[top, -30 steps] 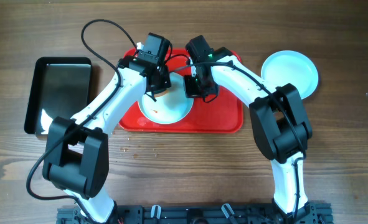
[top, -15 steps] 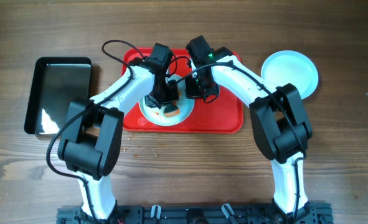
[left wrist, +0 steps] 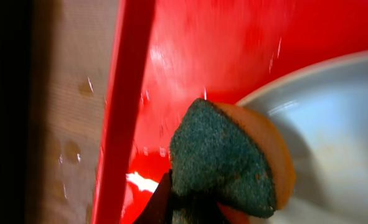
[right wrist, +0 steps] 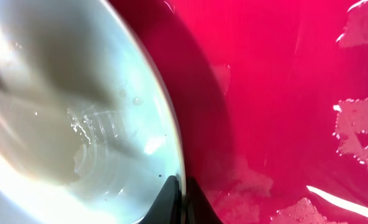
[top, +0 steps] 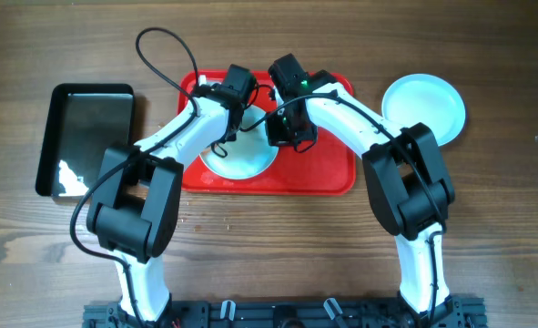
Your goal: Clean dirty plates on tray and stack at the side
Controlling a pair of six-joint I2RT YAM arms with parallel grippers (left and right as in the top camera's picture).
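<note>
A pale-blue plate (top: 241, 159) lies on the red tray (top: 323, 173). My left gripper (top: 235, 107) is shut on a green and orange sponge (left wrist: 227, 158) that rests at the plate's left rim, partly over the tray floor (left wrist: 190, 56). My right gripper (top: 282, 130) is shut on the plate's right rim (right wrist: 177, 168), one finger on each side of it. The plate's wet inside (right wrist: 59, 112) fills the left of the right wrist view, the tray (right wrist: 283, 93) the right. A clean plate (top: 423, 105) lies on the table right of the tray.
A black glossy tray (top: 86, 137) lies on the wooden table (top: 250, 255) to the left of the red tray. A black cable (top: 159, 46) loops above the left arm. Small crumbs lie on the wood near the red tray's front left corner.
My left gripper has swept the sponge from the plate's middle to its left rim. One second ago it was near the far rim. The right gripper has kept its hold.
</note>
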